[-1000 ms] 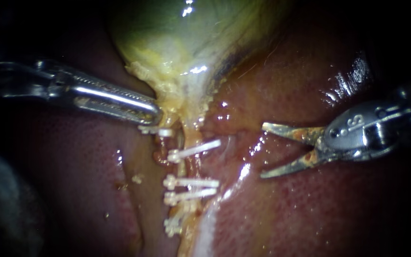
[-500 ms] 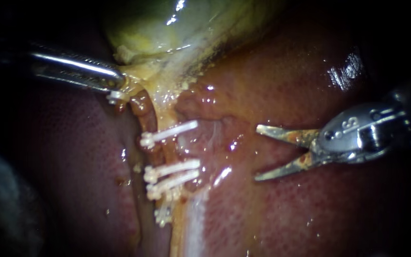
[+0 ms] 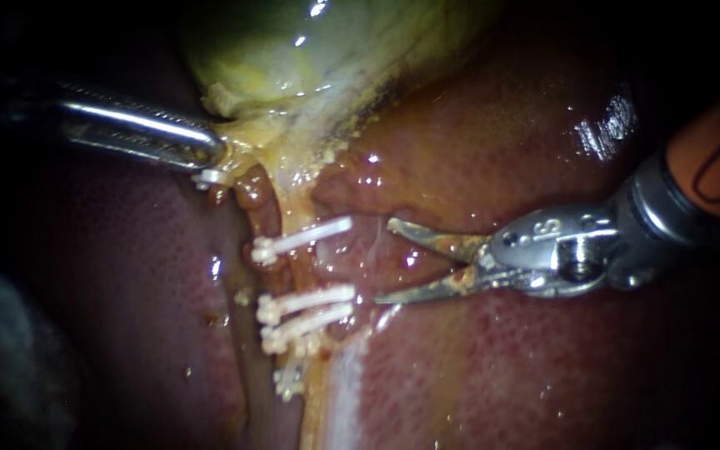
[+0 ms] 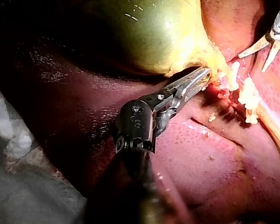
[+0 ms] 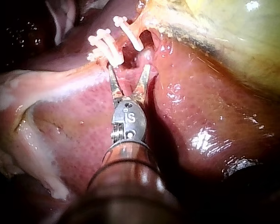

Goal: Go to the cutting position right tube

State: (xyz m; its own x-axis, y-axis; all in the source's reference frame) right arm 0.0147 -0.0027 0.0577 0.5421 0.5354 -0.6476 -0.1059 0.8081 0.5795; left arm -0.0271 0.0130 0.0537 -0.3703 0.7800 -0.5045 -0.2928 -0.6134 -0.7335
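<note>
My right instrument [image 3: 385, 260]: jaws gaping, holding nothing, tips just beside clips [image 3: 302, 237]. My left instrument [image 3: 212, 155]: jaws clench gallbladder [image 3: 293, 50] neck.

The gallbladder [image 3: 310, 50] runs out past the upper edge of the endoscope view, the shaft of the left instrument [image 3: 212, 156] is lost in the dark at the side, and the tube [image 3: 290, 271] under the clips [image 3: 306, 297] is mostly hidden by them and by yellow tissue.
</note>
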